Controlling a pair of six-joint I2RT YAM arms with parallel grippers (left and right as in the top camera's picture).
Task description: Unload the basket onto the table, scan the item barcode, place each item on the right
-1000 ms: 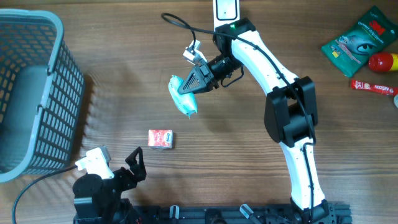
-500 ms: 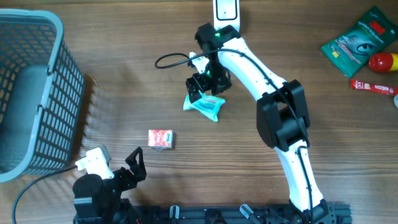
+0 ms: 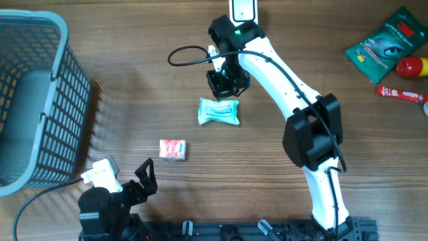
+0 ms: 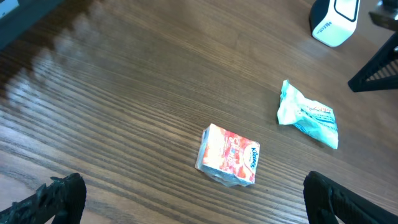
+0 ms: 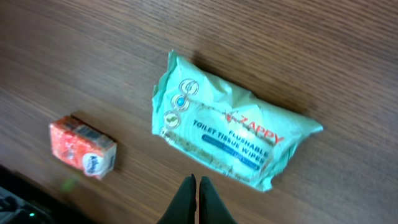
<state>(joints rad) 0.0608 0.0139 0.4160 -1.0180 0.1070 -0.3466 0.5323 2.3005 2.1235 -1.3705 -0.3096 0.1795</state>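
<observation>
Wooden desk now carries the wipes pack, released and lying flat just beneath the right gripper, which has lifted away, pressed together and empty; scanning probably done.

On the teal wipes pack below my right wrist I read "ZAPPY", with "FLUSHABLE" and "TOILET TISSUE WIPES" printed under it. The print on the small red box is too blurred for me to read
</observation>
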